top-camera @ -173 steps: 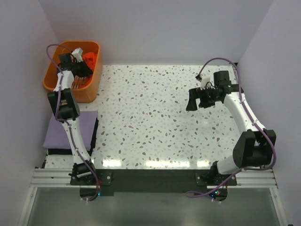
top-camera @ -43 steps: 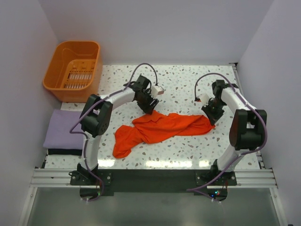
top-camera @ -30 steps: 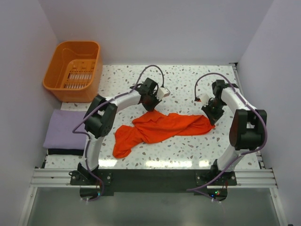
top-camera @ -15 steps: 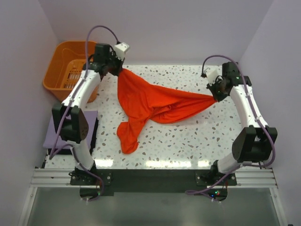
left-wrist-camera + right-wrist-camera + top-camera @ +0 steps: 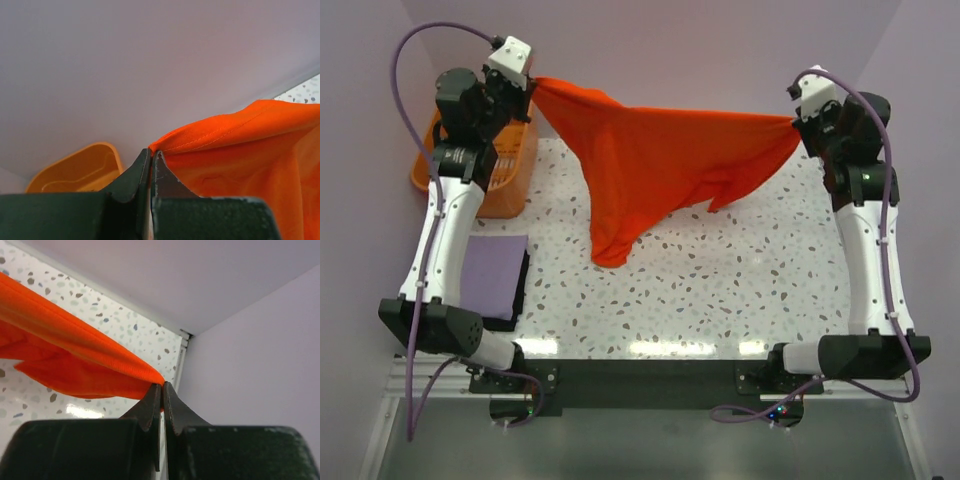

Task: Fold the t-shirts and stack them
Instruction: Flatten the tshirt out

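Left jaws are clenched on one upper corner of the orange shirt (image 5: pixel 665 165) and right jaws are clenched on the opposite corner. Both wrist views show the tips pinched tight with a cloth edge between them. Both arms are raised high and spread wide, so the shirt hangs stretched between them above the desk (image 5: pixel 720 280). Its top edge is near taut, and the body and one long tail droop left of centre. Can't tell whether the lowest tip clears the desk or brushes it. My read: it's held up like this to open it out and let its weight flatten it before laying it down for folding, and the wide spread keeps the top edge straight. The purple shirt (image 5: pixel 490 272) lies as a flat rectangle on a folded black shirt at the desk's near left side, well apart from the orange one. It looks already folded, so with the black one it's probably the base of the stack. The basket (image 5: pixel 512 185) sits at the far left, partly hidden behind the left arm, contents not visible. Count: three shirts (one orange, one purple, one black), one basket, two arms. The orange fold isn't started and the purple shirt is already stacked on the black one.
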`<state>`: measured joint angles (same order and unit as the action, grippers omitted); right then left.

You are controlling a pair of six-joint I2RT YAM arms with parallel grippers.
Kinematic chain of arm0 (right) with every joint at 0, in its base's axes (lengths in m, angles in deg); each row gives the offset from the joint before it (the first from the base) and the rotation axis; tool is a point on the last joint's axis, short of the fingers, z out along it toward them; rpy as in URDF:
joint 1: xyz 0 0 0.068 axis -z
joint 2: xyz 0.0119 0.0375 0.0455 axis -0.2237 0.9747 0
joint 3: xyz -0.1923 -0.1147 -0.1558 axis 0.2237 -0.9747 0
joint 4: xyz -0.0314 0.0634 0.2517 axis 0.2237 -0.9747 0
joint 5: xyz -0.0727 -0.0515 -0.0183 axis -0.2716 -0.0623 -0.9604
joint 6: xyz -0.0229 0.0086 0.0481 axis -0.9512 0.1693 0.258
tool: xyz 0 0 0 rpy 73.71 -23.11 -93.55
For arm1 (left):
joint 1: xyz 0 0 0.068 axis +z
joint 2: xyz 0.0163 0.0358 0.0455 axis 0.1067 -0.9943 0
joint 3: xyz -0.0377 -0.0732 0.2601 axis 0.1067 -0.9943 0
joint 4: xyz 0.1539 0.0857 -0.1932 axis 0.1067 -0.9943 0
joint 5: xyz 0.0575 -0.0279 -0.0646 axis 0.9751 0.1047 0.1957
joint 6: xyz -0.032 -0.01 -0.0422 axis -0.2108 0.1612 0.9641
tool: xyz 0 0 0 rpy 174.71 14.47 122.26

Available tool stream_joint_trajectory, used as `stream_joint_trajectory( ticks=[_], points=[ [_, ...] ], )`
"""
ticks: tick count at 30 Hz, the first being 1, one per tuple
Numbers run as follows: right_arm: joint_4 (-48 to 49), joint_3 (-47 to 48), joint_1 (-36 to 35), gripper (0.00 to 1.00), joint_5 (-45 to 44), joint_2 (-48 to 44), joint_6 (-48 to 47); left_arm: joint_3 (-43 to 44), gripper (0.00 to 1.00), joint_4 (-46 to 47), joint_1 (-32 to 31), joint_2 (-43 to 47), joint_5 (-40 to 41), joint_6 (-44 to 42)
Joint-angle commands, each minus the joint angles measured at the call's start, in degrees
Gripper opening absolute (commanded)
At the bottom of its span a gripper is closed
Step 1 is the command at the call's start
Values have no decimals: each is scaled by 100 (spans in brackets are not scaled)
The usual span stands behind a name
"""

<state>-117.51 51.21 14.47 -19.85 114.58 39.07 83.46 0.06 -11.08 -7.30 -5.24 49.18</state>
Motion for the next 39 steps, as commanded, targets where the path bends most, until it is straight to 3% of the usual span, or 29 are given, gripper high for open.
stream_joint_trajectory(
  ticks=[1, 10, 18, 22, 27, 34, 39],
  points=[
    [835, 289, 30, 0, -358, -554, 78, -227, 0, 920, 38, 734, 302, -47],
    [1425, 43, 30, 0, -867, -2125, -141, -1413, 0, 1852, 38, 2946, 1040, -452],
    [1688, -81, 39, 0, -1052, -3051, -502, -1388, 0, 2116, 38, 3899, 1375, -785],
    [1829, -10, 30, 0, -1070, -2788, -975, -792, 0, 1712, 38, 3593, 1314, -1057],
    [1671, -133, 30, 0, -667, -2226, -1126, -824, 0, 878, 38, 3161, 884, -1497],
    [1310, -1720, 22, 0, 291, -1830, -1485, -2080, 0, 410, 21, 2477, -188, -2051],
    [1793, -2926, -92, 0, 459, -1216, -1706, -2889, 0, 665, -513, 1468, -120, -2218]
  ],
)
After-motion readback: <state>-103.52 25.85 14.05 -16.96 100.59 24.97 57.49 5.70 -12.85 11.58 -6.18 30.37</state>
